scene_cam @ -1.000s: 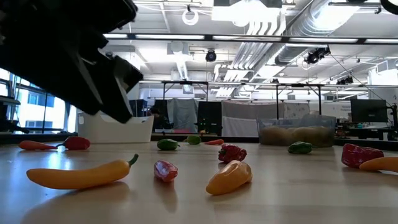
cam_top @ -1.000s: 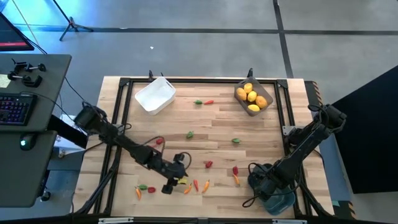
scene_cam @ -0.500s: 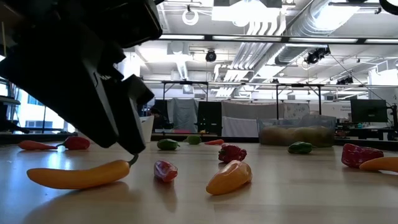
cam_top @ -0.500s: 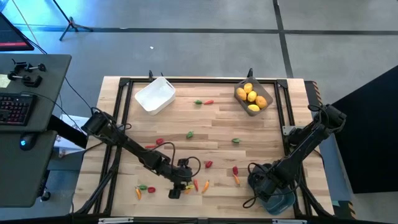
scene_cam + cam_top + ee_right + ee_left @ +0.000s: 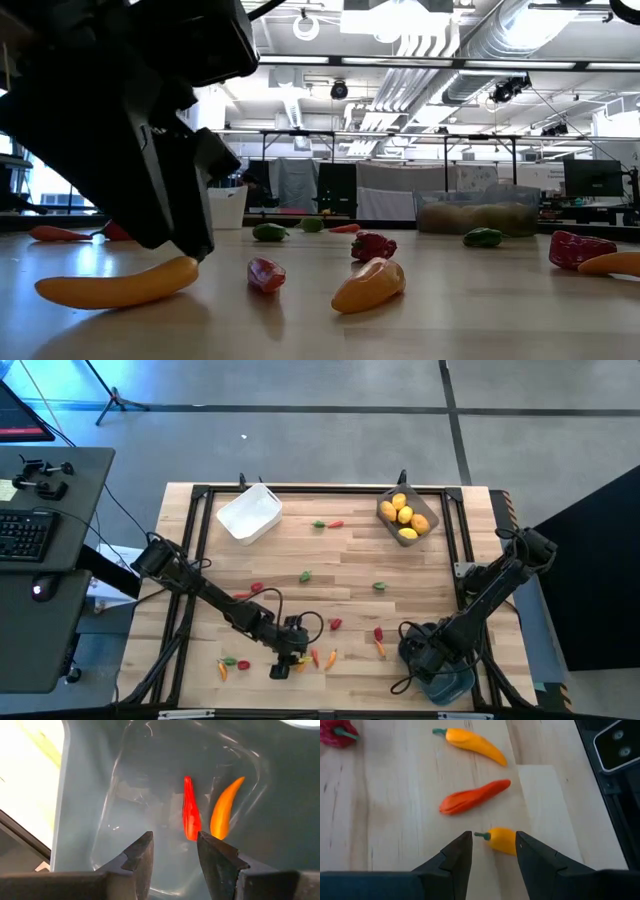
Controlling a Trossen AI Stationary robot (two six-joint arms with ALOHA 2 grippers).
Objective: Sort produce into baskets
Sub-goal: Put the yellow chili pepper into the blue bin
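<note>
My left gripper (image 5: 283, 665) is down at the table's near edge, left of centre. It is open, with a finger on each side of the stem end of a yellow pepper (image 5: 501, 840) that lies on its side on the wood (image 5: 115, 285). Just beyond it lie a red-orange pepper (image 5: 474, 797) and a yellow-orange one (image 5: 472, 742). My right gripper (image 5: 174, 851) hangs open and empty over the blue-teal basket (image 5: 445, 682) at the near right. A red pepper (image 5: 190, 815) and an orange pepper (image 5: 224, 807) lie in that basket. My left gripper comes at the yellow pepper slanting down from the table's left, fingers across it. One finger (image 5: 530, 855) lies against the pepper's side (image 5: 509, 845) just behind the stem. The other finger stands clear of the stem (image 5: 481, 836). The pepper rests on the table.
A white basket (image 5: 249, 513) stands at the far left. A grey basket (image 5: 425, 525) with several yellow fruits stands at the far right. Small red and green pieces (image 5: 305, 575) are scattered over the middle. A red piece (image 5: 266, 274) and an orange pepper (image 5: 368, 284) lie near the yellow one.
My left gripper has gone toward the table's right and near edge, rolled a little, and sunk down over the yellow pepper's stem end. The pepper has slid slightly along the table. My right gripper has kept still.
</note>
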